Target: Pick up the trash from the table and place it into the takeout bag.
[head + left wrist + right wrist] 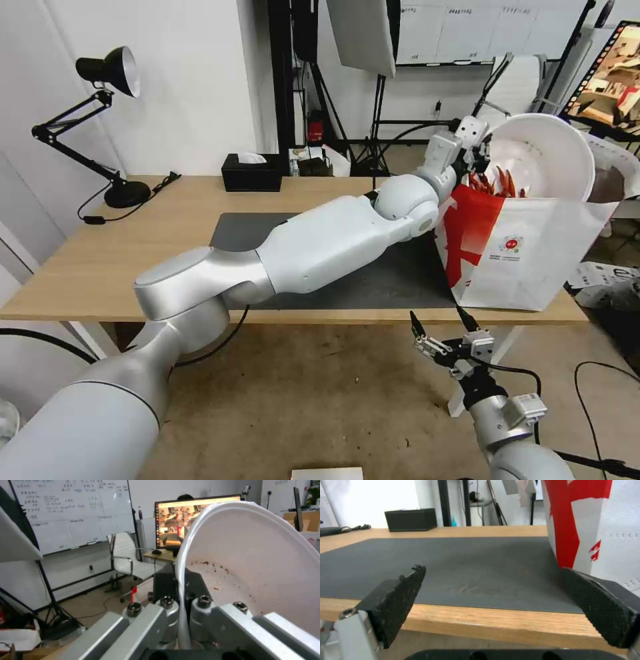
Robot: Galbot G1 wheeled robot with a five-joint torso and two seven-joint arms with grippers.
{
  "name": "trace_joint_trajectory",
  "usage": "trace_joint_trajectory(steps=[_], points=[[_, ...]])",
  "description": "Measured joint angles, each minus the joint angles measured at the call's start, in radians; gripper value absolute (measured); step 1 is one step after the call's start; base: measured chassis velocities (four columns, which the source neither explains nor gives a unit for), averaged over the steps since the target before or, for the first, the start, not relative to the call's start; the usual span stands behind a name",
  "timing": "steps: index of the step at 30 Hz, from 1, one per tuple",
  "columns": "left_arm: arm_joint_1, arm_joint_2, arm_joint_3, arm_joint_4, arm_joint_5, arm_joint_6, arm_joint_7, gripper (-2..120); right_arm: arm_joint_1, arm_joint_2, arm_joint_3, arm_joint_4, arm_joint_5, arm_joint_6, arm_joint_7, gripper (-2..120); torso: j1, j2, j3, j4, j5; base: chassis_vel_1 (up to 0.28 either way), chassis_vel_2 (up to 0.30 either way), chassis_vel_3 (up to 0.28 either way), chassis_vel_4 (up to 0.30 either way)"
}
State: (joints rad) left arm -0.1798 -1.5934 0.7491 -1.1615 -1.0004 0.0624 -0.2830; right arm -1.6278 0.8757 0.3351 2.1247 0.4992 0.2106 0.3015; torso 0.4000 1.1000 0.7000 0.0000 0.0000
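The left claw (pixel 475 148) is clamping the rim of the tilted white bowl of red crayfish shells (pixel 543 160) over the white-and-red takeout bag (pixel 527 250) at the light-wood worktop's (pixel 100 260) right end, while the right claw (pixel 443 327) is hanging wide open at the near edge.

The takeout bag (pixel 527 257) is set on the tabletop (pixel 160 233) at its right end, partly on the mat (pixel 243 230). The bowl (pixel 550 157) is held tilted above the bag's mouth. A tissue box (pixel 252 173) is placed at the far edge, a lamp (pixel 110 133) far left.

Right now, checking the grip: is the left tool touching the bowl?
Touching. The left wrist view shows the left tool clamped on the bowl rim, one finger each side.
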Motion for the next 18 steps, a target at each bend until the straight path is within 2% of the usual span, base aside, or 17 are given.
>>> trace_joint_trajectory(steps=[5, 7, 8, 10, 11, 13, 15, 16, 18], points=[[0.009, 0.001, 0.010, -0.001, 0.006, -0.007, 0.007, 1, 0.000, 0.000, 0.000, 0.000, 0.000, 0.000, 0.000, 100, 0.000, 0.000, 0.000, 0.0000, 0.0000, 0.000, 0.000, 0.000, 0.000], [0.013, 0.001, 0.013, -0.005, 0.010, -0.011, 0.007, 9, 0.000, 0.000, 0.000, 0.000, 0.000, 0.000, 0.000, 100, 0.000, 0.000, 0.000, 0.0000, 0.0000, 0.000, 0.000, 0.000, 0.000], [0.013, 0.001, 0.013, -0.005, 0.010, -0.011, 0.007, 9, 0.000, 0.000, 0.000, 0.000, 0.000, 0.000, 0.000, 100, 0.000, 0.000, 0.000, 0.0000, 0.0000, 0.000, 0.000, 0.000, 0.000], [0.016, 0.001, 0.016, -0.008, 0.011, -0.019, 0.006, 21, 0.000, 0.000, 0.000, 0.000, 0.000, 0.000, 0.000, 100, 0.000, 0.000, 0.000, -0.0001, 0.0000, 0.000, 0.000, 0.000, 0.000], [0.016, 0.001, 0.016, -0.008, 0.011, -0.019, 0.006, 21, 0.000, 0.000, 0.000, 0.000, 0.000, 0.000, 0.000, 100, 0.000, 0.000, 0.000, -0.0001, 0.0000, 0.000, 0.000, 0.000, 0.000], [0.020, 0.001, 0.013, -0.013, 0.008, -0.021, 0.003, 30, 0.000, 0.000, 0.000, 0.000, 0.000, 0.000, 0.000, 100, 0.000, 0.000, 0.000, 0.0000, 0.0000, 0.000, 0.000, 0.000, 0.000], [0.022, 0.001, 0.009, -0.017, 0.005, -0.021, 0.000, 33, 0.000, 0.000, 0.000, 0.000, 0.000, 0.000, 0.000, 100, 0.000, 0.000, 0.000, 0.0000, 0.0000, 0.000, 0.000, 0.000, 0.000], [0.025, 0.001, 0.002, -0.025, 0.002, -0.021, -0.013, 42, 0.000, 0.000, 0.000, 0.000, 0.000, 0.000, 0.000, 100, 0.000, 0.000, 0.000, 0.0000, 0.0000, 0.000, 0.000, 0.000, 0.000], [0.026, 0.002, -0.001, -0.027, 0.001, -0.021, -0.016, 43, 0.000, 0.000, 0.000, 0.000, 0.000, 0.000, 0.000, 100, 0.000, 0.000, 0.000, 0.0000, 0.0000, 0.000, 0.000, 0.000, 0.000]])
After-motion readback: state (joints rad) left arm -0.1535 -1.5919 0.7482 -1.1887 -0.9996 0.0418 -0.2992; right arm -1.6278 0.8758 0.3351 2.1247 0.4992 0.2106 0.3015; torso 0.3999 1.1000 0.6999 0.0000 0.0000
